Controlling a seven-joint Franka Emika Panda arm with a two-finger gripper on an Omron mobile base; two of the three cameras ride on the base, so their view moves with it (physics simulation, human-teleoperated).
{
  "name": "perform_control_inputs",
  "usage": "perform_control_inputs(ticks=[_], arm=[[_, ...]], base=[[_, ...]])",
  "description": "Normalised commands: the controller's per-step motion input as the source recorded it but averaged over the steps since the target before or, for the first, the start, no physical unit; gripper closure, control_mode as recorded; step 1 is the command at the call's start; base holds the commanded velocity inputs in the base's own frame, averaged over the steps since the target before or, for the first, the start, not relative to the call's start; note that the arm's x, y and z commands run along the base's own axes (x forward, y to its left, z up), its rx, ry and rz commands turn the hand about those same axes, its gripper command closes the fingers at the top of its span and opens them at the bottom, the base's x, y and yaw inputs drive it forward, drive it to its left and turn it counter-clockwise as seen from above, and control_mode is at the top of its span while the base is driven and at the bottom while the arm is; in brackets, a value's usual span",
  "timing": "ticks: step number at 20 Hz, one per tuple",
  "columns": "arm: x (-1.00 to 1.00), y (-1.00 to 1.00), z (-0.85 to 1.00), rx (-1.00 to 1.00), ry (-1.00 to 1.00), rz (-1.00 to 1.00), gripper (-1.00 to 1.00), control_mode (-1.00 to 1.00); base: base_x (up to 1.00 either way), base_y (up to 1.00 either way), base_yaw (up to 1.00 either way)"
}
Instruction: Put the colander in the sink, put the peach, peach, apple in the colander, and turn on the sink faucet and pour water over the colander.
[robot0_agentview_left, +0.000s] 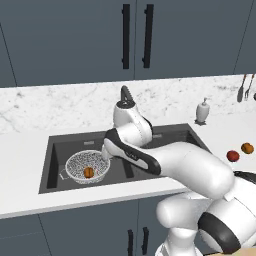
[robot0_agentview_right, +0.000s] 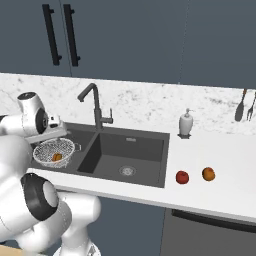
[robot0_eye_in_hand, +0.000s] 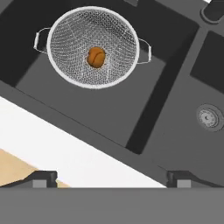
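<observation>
Colander (robot0_eye_in_hand: 93, 46) sits in sink (robot0_eye_in_hand: 175, 144) with one peach (robot0_eye_in_hand: 96, 57) inside. Gripper (robot0_eye_in_hand: 111, 178) jaws wide open, empty, apparently above the basin. Apple (robot0_agentview_right: 182, 177) on counter (robot0_agentview_right: 220, 195)

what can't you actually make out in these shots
- Left base view: the arm hides the sink faucet and the right basin of the sink.
- Right base view: the arm covers the colander's far edge.
- Hand view: the faucet base is cut off at the top corner.
- The jaws' fingertips are barely visible at the bottom edge.

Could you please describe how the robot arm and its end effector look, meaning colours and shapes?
The arm has smooth, rounded glossy white links with dark grey to black bands at the joints. The end effector has two small dark finger tips with lighter grey blocks. No cables are visible.
</observation>
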Motion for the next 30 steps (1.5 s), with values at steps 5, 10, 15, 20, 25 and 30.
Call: perform_control_inputs(ticks=[5,10,15,20,25,30], arm=[[-0.35,-0.69,0.19,0.0,0.01,-0.13,-1.0,-1.0],[-0.18,-0.82,0.13,0.0,0.0,-0.15,-1.0,-1.0],[-0.14,-0.86,0.06,0.0,0.0,-0.33,-1.0,-1.0],[-0.07,-0.95,0.08,0.06,0.0,-0.34,-1.0,-1.0],[-0.01,-0.98,0.05,0.1,0.02,-0.3,-1.0,-1.0],[-0.05,-1.0,0.04,0.11,0.01,-0.29,-1.0,-1.0]], base=[[0.0,0.0,0.0],[0.0,0.0,0.0],[0.0,0.0,0.0],[0.0,0.0,0.0],[0.0,0.0,0.0],[0.0,0.0,0.0]])
